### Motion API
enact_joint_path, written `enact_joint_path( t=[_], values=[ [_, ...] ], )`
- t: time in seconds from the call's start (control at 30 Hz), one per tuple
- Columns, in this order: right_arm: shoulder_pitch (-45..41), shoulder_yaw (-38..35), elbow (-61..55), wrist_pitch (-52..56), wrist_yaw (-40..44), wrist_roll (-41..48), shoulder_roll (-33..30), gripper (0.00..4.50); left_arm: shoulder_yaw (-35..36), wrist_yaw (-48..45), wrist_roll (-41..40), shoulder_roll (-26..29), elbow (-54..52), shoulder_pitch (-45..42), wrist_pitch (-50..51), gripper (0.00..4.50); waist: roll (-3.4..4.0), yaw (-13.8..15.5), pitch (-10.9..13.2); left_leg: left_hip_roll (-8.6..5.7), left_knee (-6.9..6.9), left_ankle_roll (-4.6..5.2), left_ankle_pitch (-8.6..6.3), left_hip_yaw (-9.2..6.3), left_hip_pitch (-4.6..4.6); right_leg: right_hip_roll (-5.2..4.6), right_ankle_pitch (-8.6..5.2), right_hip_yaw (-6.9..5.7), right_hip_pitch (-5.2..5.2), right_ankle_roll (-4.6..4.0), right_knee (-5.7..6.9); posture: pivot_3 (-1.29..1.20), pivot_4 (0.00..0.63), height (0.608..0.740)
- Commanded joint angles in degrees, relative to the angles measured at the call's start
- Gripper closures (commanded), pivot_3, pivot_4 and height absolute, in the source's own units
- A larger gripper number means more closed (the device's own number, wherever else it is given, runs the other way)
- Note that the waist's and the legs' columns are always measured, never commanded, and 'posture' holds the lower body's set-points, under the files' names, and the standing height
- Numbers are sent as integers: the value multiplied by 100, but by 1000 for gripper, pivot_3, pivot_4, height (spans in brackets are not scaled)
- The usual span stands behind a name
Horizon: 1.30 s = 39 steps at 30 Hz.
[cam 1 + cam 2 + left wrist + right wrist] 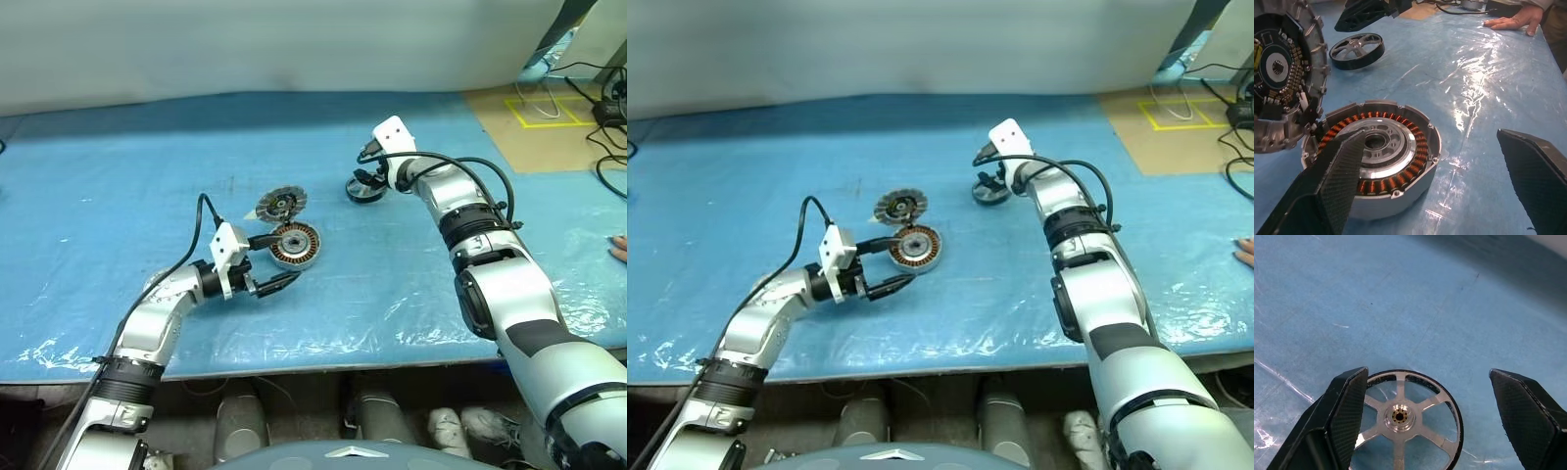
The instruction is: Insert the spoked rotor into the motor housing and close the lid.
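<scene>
1. Left gripper [275, 262] sat nearest the table's front edge, jaws wide and empty, just beside the one motor housing [295, 244].
2. Just beyond, the one lid [281, 204] lay flipped open, joined to it.
3. Farthest back, right gripper [1425, 411] hovered spread wide, empty, over the single spoked rotor [1405, 418], lying flat: clearly the nearer arm.

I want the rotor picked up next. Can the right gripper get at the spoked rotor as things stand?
Probably yes: the right gripper hangs open just over the spoked rotor, which lies flat on the blue sheet, apart from the motor housing.
</scene>
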Motion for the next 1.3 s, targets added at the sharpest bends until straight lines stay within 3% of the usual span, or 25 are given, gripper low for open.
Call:
enact_joint_path(
  t=[0.03,0.27,0.6,0.77,1.1,1.3],
  values=[
    [-251,84,196,-123,255,-149,-16,330,91,12,-36,28,-69,47,-140,0,1,3,0,1,0,0,0,0,-1,0,0,-2,0,0,0,0,150,740],
    [-177,269,216,-128,731,-352,-2,330,75,1,-43,59,-163,166,-144,0,6,-20,4,5,1,1,0,0,-2,1,0,-3,-2,-1,4,0,150,740],
    [18,338,317,-187,786,-536,137,330,48,51,-29,51,-210,165,-130,0,7,-9,4,5,7,2,0,0,-1,0,-1,-3,-2,-2,5,0,150,740],
    [93,287,470,-105,760,-541,151,1502,58,54,-43,63,-245,160,-116,0,7,-16,4,6,8,2,0,0,1,0,0,-2,-1,-2,6,0,150,740],
    [220,240,399,-133,998,-526,66,1513,58,-7,-65,107,-305,200,-134,0,7,-6,4,6,19,1,0,0,2,-1,0,-1,2,-2,12,0,150,740],
    [602,523,-598,-341,1647,-648,-217,1513,76,-39,-54,136,-253,141,-145,0,7,-7,4,6,19,2,0,0,2,0,0,-1,2,-2,12,0,150,740]
  ],
)
